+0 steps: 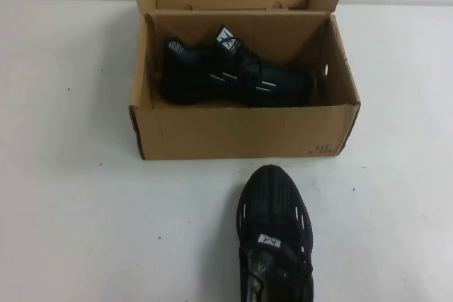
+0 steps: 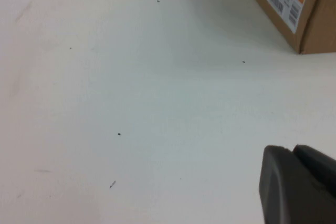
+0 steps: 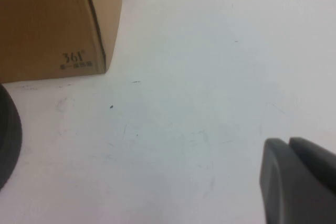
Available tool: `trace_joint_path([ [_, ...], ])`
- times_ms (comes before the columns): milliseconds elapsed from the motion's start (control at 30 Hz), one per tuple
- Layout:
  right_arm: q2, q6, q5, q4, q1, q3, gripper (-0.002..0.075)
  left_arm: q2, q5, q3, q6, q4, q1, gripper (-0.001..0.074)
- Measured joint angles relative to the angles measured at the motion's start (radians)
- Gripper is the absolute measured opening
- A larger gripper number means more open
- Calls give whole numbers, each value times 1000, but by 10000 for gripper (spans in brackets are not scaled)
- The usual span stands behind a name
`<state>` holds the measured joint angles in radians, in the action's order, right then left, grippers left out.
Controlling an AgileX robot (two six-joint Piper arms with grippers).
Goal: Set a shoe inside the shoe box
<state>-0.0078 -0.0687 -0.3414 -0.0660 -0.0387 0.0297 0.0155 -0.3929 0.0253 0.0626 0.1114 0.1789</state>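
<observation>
The brown cardboard shoe box (image 1: 241, 132) stands open at the table's middle back, lid flap up behind it. One black sneaker (image 1: 233, 76) lies on its side inside the box. The second black sneaker (image 1: 274, 231) stands on the table in front of the box, toe toward it. Neither gripper shows in the high view. My left gripper (image 2: 291, 149) is shut and empty over bare table, the box's labelled corner (image 2: 310, 19) ahead of it. My right gripper (image 3: 287, 141) is shut and empty, with the box's printed corner (image 3: 47, 24) and the sneaker's toe (image 3: 8, 140) off to one side.
The white table (image 1: 71, 210) spreads to the left and right of the box and the loose sneaker. A pale wall runs along the table's far edge behind the box.
</observation>
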Motion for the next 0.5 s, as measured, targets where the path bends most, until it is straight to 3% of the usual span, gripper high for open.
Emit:
trace_joint_path([
  [500,0,0,0,0,0,0,-17,0,30,0,0,0,0,-2],
])
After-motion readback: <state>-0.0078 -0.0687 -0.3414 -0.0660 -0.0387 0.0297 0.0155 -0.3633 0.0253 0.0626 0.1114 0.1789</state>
